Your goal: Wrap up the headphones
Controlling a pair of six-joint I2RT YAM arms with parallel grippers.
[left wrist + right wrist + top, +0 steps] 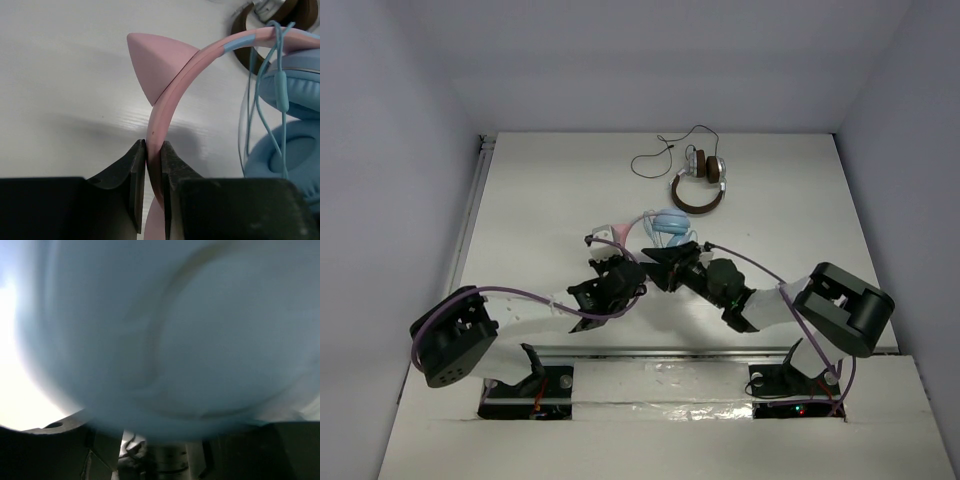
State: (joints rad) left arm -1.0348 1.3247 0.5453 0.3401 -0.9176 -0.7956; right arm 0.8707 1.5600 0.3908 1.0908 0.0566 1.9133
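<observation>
While the left gripper [153,162] clamps the pink headband [167,107], the headphones [658,228] sit mid-table between both arms.
Jaws closed tight on the band; light blue ear cups [295,160] and thin cable [260,100] just right of the grip. Right gripper [675,262] close against a cup, its wrist view a pale blue blur; jaws part open. Glossy white table [540,190], plain pale walls [390,150]; brown-and-silver headphones [700,185] close behind the blue cups, toward the far edge.
</observation>
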